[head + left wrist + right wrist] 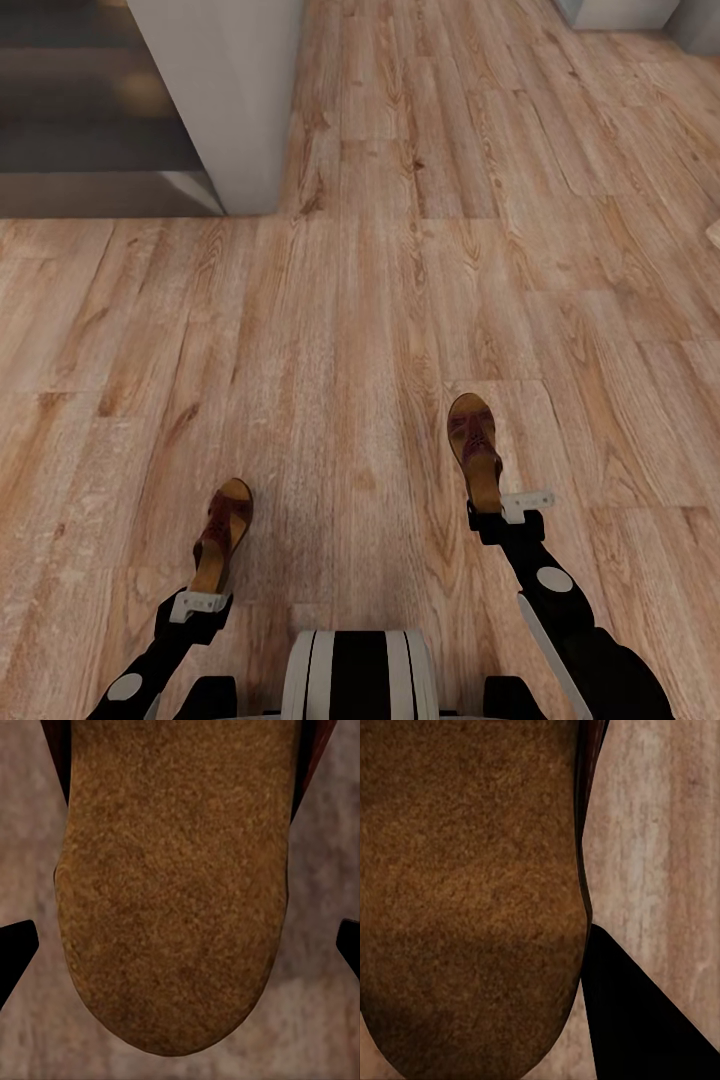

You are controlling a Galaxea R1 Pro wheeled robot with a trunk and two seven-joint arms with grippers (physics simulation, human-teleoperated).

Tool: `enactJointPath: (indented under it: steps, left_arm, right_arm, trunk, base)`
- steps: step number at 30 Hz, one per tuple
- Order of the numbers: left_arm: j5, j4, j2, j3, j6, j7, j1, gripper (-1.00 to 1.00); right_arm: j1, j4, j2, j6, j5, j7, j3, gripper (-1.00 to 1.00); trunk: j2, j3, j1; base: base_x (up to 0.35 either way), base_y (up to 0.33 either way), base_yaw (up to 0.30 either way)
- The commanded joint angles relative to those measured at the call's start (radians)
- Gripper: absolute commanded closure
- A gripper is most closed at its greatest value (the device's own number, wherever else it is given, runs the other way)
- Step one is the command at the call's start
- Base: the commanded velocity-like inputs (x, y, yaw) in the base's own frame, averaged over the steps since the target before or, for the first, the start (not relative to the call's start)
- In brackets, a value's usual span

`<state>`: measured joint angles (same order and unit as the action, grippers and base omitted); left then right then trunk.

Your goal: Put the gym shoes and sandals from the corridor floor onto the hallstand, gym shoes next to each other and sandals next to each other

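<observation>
Wood floor [360,300]; a sandal [222,535] per tool.

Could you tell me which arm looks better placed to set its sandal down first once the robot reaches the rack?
Neither, probably. The left tool holds one sandal and the right tool holds the other sandal, both above the corridor floor. The right arm reaches further forward, a slight edge.

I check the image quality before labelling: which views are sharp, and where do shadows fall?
Head view: even, glare-free light, sharp light brown wood-grain floor, faint shadow beside the left flat brown leather sandal. Left wrist view: tan insole close and grainy, soft shadow around it. Right wrist view: the other sandal darkens at one end.
</observation>
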<state>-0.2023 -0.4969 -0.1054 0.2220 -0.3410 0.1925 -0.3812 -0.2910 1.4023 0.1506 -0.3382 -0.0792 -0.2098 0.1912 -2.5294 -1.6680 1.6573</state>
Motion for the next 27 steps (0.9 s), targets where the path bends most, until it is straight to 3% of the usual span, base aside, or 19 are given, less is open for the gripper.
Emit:
enactJointPath:
  steps: [1, 13, 14, 27]
  left_arm:
    - [-0.010, 0.000, 0.001, 0.009, -0.004, 0.007, -0.001, -1.00]
    - [-0.011, 0.000, 0.003, 0.007, -0.002, 0.006, -0.001, -1.00]
    - [-0.012, 0.001, 0.003, 0.007, -0.001, 0.005, -0.001, 1.00]
    - [-0.005, 0.000, 0.001, 0.009, -0.004, 0.005, -0.001, 1.00]
  right_arm:
    - [-0.001, 0.001, 0.001, -0.004, -0.011, -0.011, 0.004, 1.00]
    - [-0.001, 0.002, 0.001, -0.004, -0.011, -0.011, 0.004, 1.00]
    - [-0.001, 0.002, 0.001, -0.004, -0.011, -0.011, 0.004, 1.00]
    - [-0.001, 0.003, 0.001, -0.004, -0.011, -0.011, 0.004, 1.00]
  trunk:
    - [0.000, 0.000, 0.000]
    - [0.000, 0.000, 0.000]
    - [0.000, 0.000, 0.000]
    - [0.000, 0.000, 0.000]
  base:
    - [0.000, 0.000, 0.000]
    - [0.033, 0.000, 0.000]
    - [0.006, 0.000, 0.000]
    - [0.001, 0.000, 0.000]
